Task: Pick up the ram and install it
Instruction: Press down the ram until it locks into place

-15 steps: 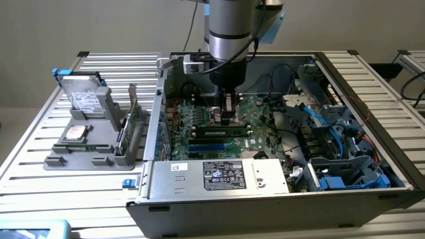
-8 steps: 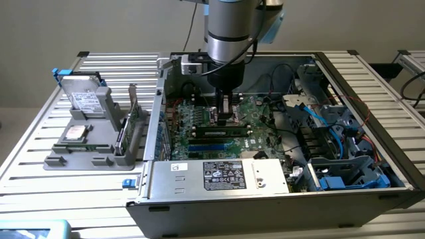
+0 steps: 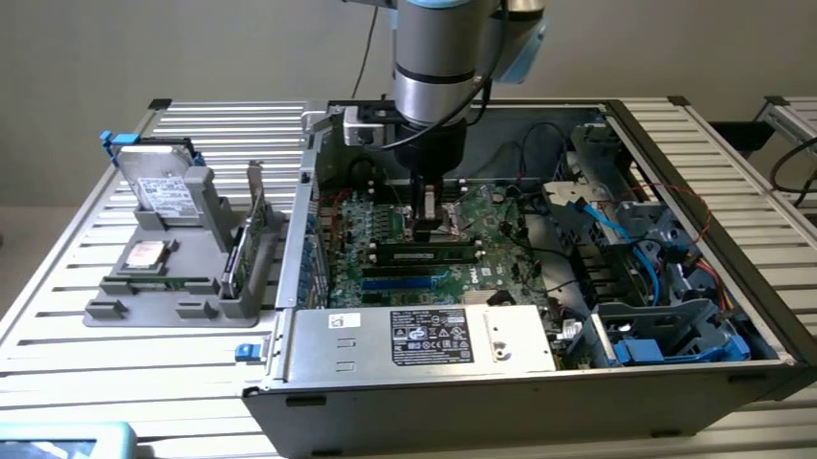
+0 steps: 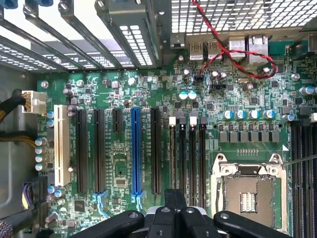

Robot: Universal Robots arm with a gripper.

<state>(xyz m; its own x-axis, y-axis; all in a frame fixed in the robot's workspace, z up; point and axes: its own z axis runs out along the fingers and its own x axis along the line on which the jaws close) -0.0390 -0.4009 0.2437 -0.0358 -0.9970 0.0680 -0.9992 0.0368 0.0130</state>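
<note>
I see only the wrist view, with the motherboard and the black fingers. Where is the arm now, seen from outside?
Observer: The gripper is low inside the open computer case, just above the motherboard.
Operator: Are there parts waiting outside the case?
Observer: Yes. On the exterior view's left, a grey holder carries a silver hard drive and a green expansion card.

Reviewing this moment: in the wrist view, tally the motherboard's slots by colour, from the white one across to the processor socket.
White slots: 1
Blue slots: 1
Black slots: 8
Total: 10
</note>
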